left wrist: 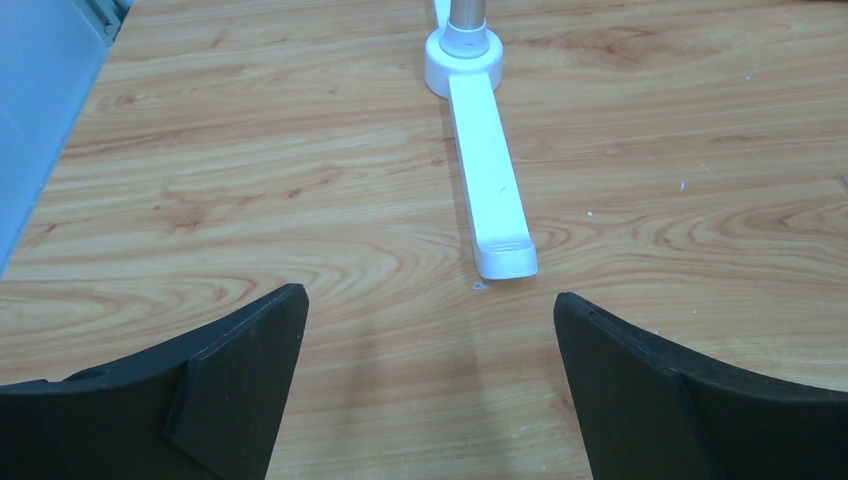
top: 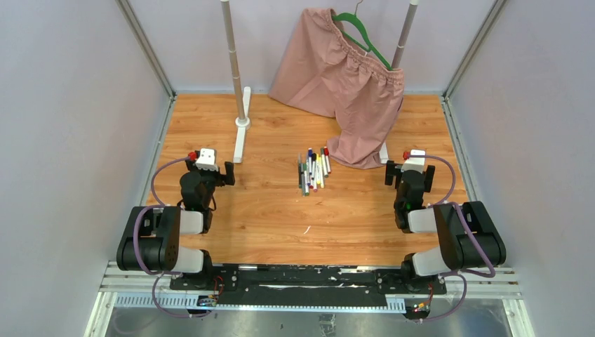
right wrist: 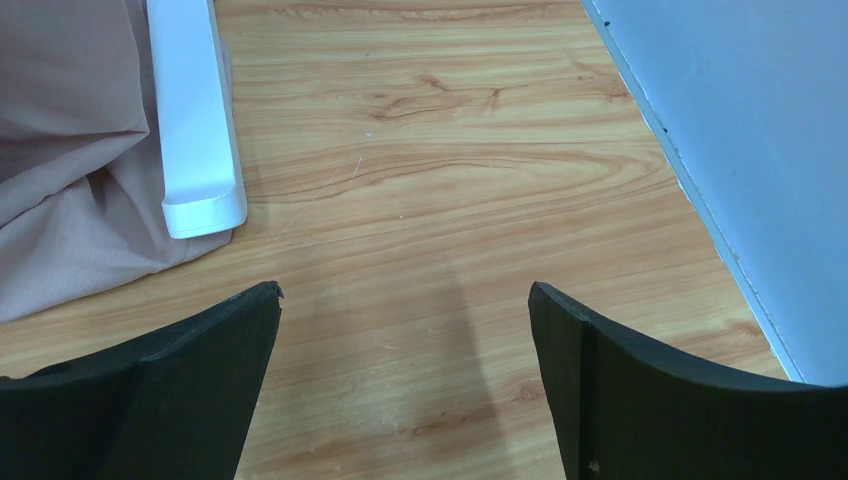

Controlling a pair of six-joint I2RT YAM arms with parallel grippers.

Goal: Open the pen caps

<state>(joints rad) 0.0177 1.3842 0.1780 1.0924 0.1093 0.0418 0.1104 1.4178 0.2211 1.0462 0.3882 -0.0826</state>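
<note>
Thin pens [top: 313, 170], white barrels, bunched in loose row at centre of top view on glossy wood-grain table [top: 266, 225]; stubby coloured pen caps [top: 325, 151] at their ends, too small to tell whether seated; left gripper [left wrist: 428, 335], curved matte black jaws spread wide, empty, over bare wood; right gripper [right wrist: 405, 325] likewise spread, empty; soft pink gathered cloth [top: 351, 84] draped upper centre; smooth white plastic rack foot [left wrist: 490, 190] beyond left fingers.

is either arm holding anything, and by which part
Nothing held. The left tool and the right tool are open and empty; pens lie untouched.
</note>
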